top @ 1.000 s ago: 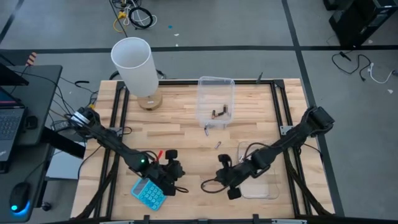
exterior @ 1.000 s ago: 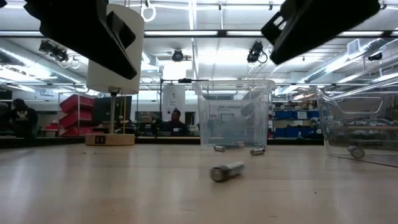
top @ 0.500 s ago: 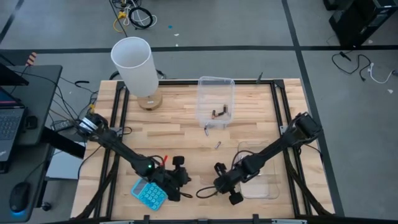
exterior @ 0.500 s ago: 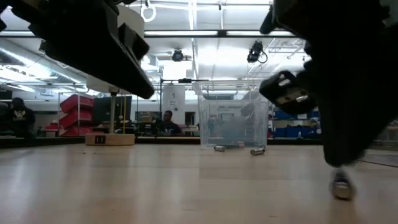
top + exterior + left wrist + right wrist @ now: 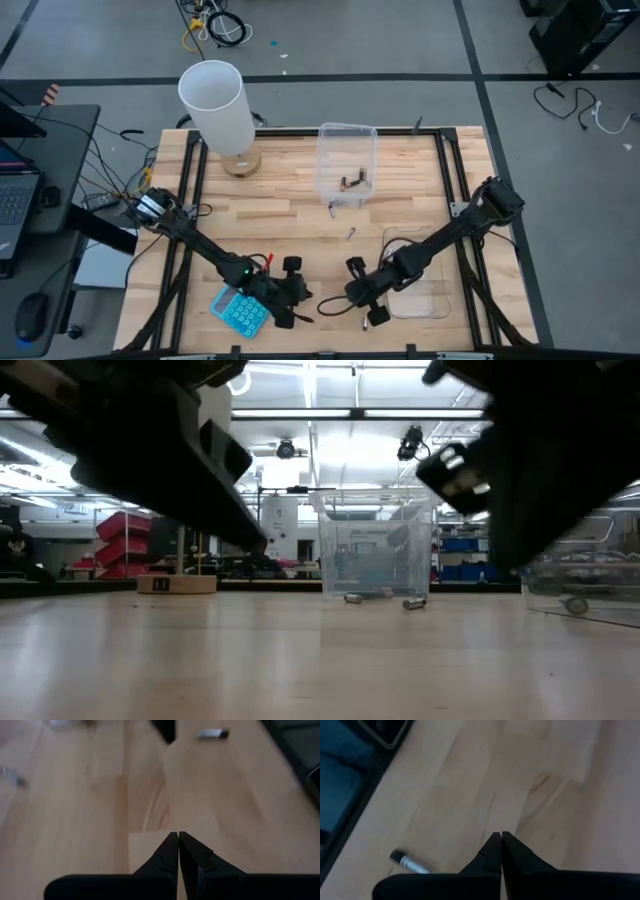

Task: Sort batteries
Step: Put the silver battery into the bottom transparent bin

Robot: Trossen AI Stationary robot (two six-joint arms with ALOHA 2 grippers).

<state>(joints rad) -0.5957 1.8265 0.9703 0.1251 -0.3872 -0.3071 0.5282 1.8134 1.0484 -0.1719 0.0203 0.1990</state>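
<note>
Both grippers hang low over the wood near the table's front edge, tips facing each other. My left gripper (image 5: 306, 299) (image 5: 178, 835) and my right gripper (image 5: 342, 299) (image 5: 500, 835) are both shut over bare wood, with nothing between the fingers. One silvery battery (image 5: 408, 862) (image 5: 212, 733) lies on its side close to the front edge, apart from both. Two more batteries (image 5: 330, 208) (image 5: 350, 233) lie farther back on the wood. Dark batteries (image 5: 352, 182) rest in the far clear tub (image 5: 346, 135). One battery (image 5: 572, 603) lies in the right clear tub (image 5: 432, 300).
A blue calculator (image 5: 240, 312) lies at the front left, beside my left arm. A white lamp (image 5: 218, 105) on a wooden base stands at the back left. Black frame rails (image 5: 190, 200) run along the table's sides. In the low view, both arms fill the upper corners.
Both grippers have sunk toward the table and stayed shut. The left one has also gone toward the right, closer to the right gripper. The battery that lay mid-table in the low view has shifted right and nearer, and is now out of that view.
</note>
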